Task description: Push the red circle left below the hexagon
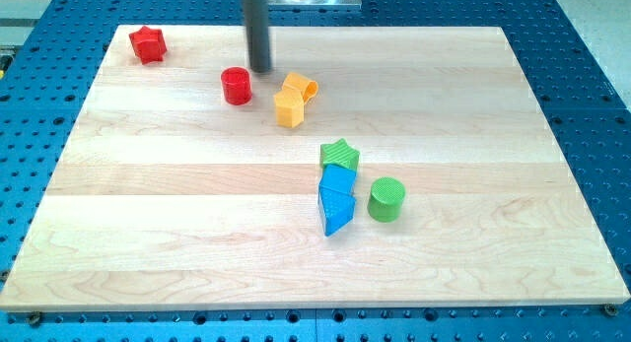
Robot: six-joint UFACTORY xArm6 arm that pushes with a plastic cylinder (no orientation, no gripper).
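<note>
My tool is a plain rod with no jaws, so it grasps nothing and can only push; my tip (261,70) rests on the tabletop (148,214) near the view's top, just to the upper right of the red circle (236,87), close beside it, though contact cannot be confirmed. That placement puts the tip on the circle's right flank, which I judge suits a leftward push. The yellow hexagon (289,109) sits to the right of the circle and slightly lower, touching a second yellow block (301,86) above it. The circle is therefore level with or above the hexagon, not yet below it. A red star (148,44) lies well apart at the top left. A green star (339,154), two blue blocks (336,196) and a green cylinder (385,199) cluster near the centre, clear of the working area.
</note>
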